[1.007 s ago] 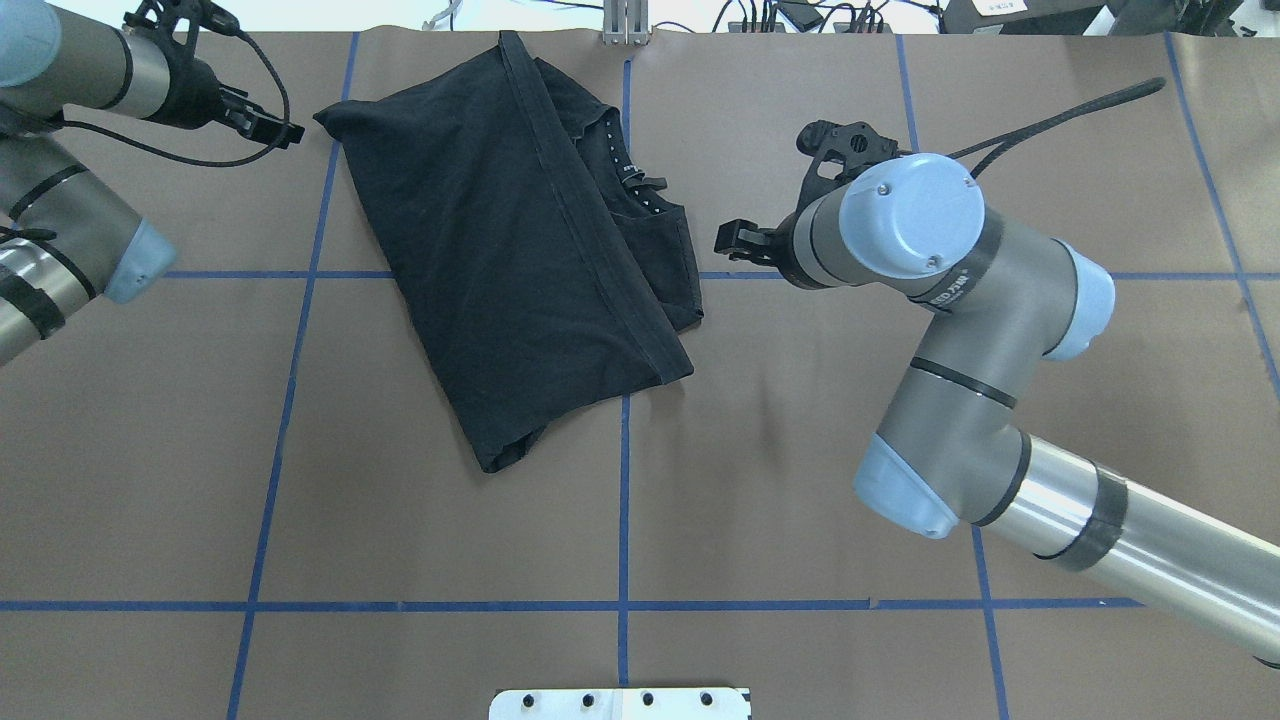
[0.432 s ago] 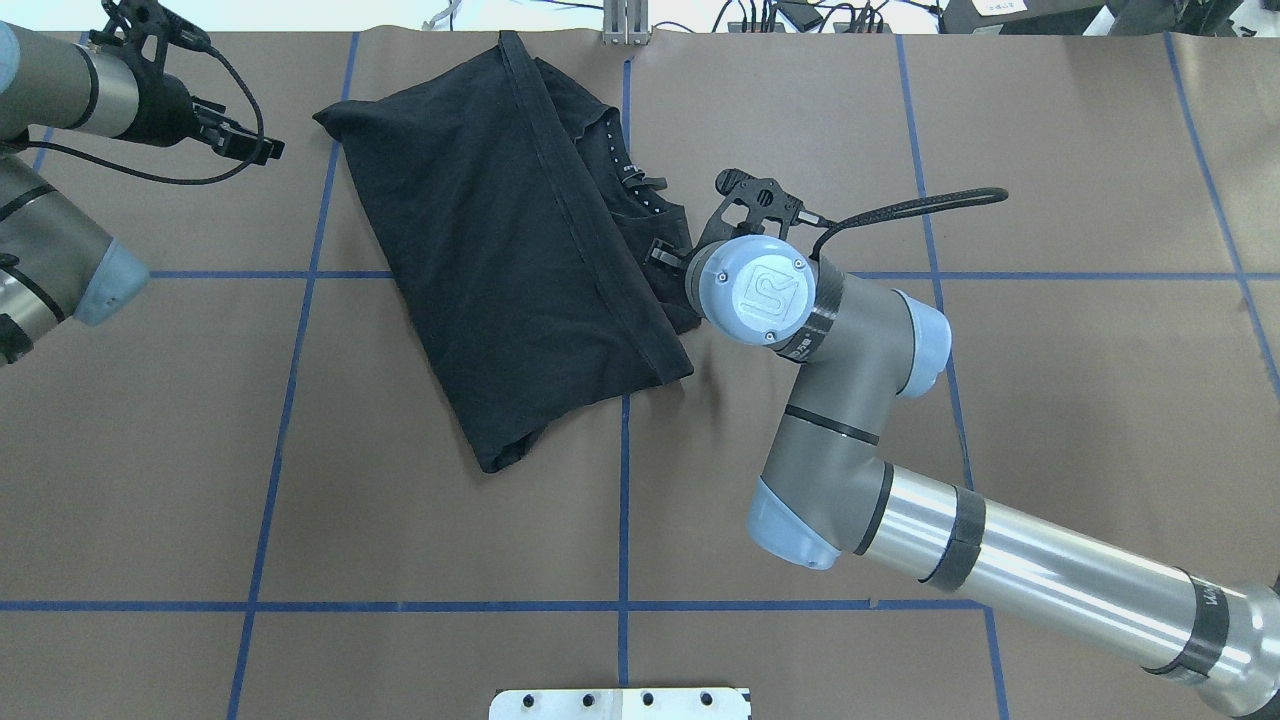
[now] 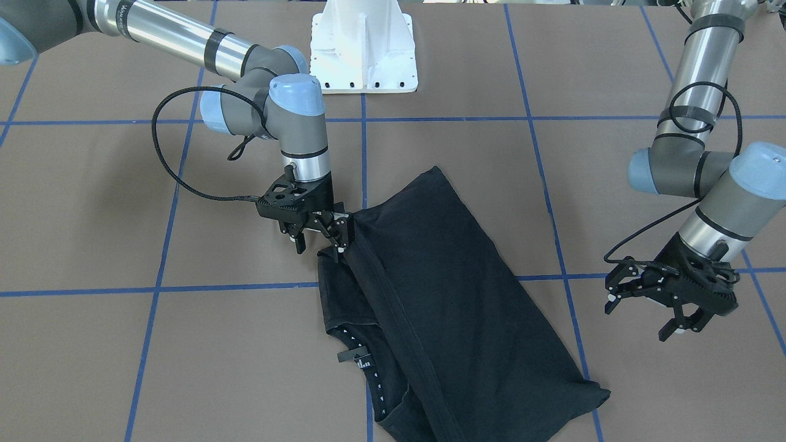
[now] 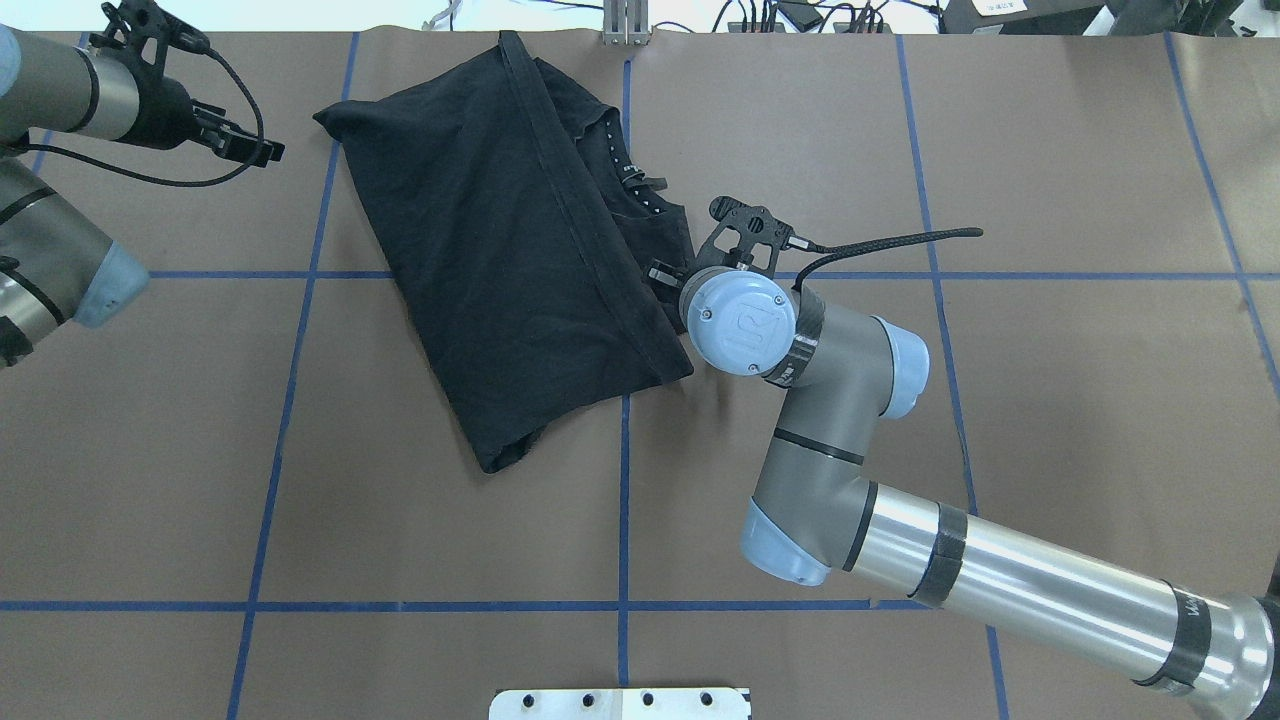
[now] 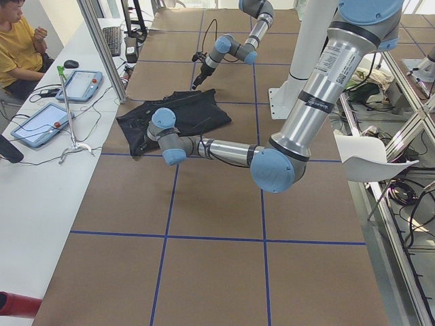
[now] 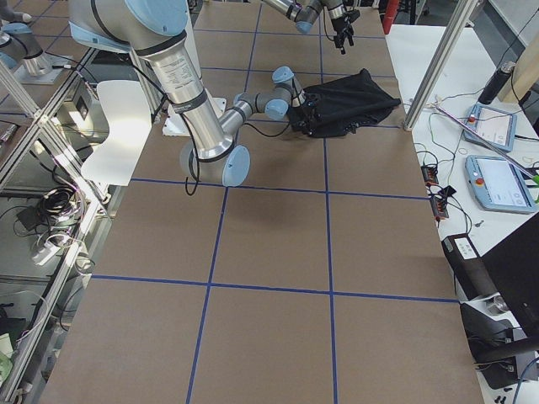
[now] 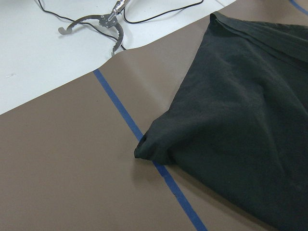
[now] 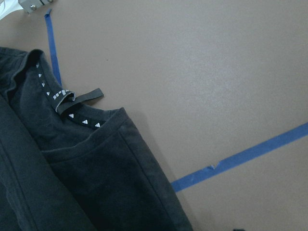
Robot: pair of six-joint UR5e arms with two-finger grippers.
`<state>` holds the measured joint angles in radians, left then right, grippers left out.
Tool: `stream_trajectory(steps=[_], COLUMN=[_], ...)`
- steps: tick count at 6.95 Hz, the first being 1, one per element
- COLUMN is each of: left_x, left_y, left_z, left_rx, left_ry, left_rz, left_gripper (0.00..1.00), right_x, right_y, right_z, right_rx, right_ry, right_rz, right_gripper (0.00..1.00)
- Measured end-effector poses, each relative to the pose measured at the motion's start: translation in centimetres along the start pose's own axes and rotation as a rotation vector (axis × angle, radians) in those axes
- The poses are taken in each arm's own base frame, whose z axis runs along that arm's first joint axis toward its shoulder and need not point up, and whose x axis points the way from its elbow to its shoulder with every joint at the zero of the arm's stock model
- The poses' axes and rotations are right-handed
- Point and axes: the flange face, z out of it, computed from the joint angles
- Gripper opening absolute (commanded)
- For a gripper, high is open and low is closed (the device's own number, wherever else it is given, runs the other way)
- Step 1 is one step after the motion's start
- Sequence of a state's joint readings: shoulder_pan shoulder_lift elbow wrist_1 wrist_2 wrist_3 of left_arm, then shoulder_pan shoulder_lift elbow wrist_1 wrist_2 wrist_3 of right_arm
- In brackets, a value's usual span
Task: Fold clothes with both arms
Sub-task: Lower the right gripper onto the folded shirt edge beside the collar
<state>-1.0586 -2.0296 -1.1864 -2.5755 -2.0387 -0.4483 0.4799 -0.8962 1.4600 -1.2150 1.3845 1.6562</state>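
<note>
The black T-shirt (image 4: 500, 250) lies folded on the brown table, slanted, with its collar band of white marks (image 4: 632, 185) at its right edge; the front graphic is hidden. It also shows in the front-facing view (image 3: 442, 307). My right gripper (image 3: 319, 245) is low at the shirt's sleeve edge, jaws apart, one finger (image 3: 339, 236) touching the cloth; from overhead its wrist hides most of it (image 4: 662, 273). My left gripper (image 3: 638, 316) is open and empty, above the table beside the shirt's far corner (image 7: 144, 149), apart from it (image 4: 262, 152).
The white pedestal base (image 3: 365, 46) stands at the robot's side of the table. Blue tape lines (image 4: 624, 500) grid the brown surface. A side table with tablets (image 5: 75, 85) and a seated operator (image 5: 20, 47) lies past the far edge.
My right arm has swung left and down until its gripper is at the shirt's right sleeve edge. My left gripper has drawn back slightly to the left, still open.
</note>
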Motion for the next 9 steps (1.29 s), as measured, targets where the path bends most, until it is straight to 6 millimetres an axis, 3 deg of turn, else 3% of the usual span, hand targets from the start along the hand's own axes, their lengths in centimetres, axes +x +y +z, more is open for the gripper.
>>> stream_trajectory(steps=[5,7,9], left_x=[0.1,0.1,0.0], left_y=[0.1,0.1,0.1], left_z=[0.1,0.1,0.1], left_rx=[-0.002,-0.002,-0.002], left_ry=[0.001,0.001,-0.001], left_rz=[-0.004,-0.004,-0.004], left_gripper=[1.0,1.0,1.0], right_x=[0.6,0.7,0.5], right_y=[3.0,3.0,2.9], right_z=[0.8,1.4,1.3], right_rx=[-0.013,0.007,0.01], right_ry=[0.017,0.026,0.023], right_rz=[-0.021,-0.024,-0.022], right_gripper=[0.73,0.43,0.41])
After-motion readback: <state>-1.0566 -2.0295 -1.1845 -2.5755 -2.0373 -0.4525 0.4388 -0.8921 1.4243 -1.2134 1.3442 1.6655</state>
